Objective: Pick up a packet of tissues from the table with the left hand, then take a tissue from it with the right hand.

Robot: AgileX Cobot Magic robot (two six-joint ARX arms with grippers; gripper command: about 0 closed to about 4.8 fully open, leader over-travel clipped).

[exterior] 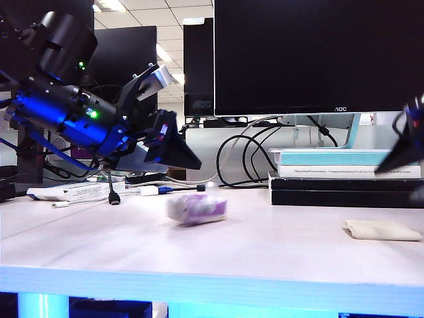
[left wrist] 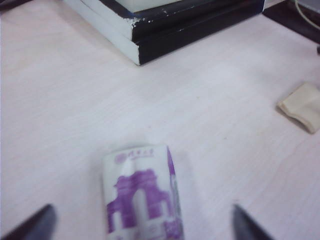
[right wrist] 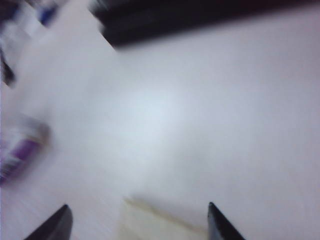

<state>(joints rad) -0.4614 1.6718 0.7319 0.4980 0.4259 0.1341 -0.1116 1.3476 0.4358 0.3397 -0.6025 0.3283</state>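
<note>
My left hand [left wrist: 140, 220] is gaping over one packet [left wrist: 142, 192] — my right hand [right wrist: 137, 220], apart, is hovering over one tissue [right wrist: 160, 222].

I read this as an office workstation. Behind the pale surface [exterior: 265, 245] stands a large dark monitor [exterior: 318, 56] with a second screen [exterior: 122, 53] to its left. Ceiling panel lights [exterior: 112, 5] run over rows of other desks in the background. Black cables [exterior: 242, 159] loop under the monitor, and stacked books [exterior: 344, 175] sit beside them.
</note>
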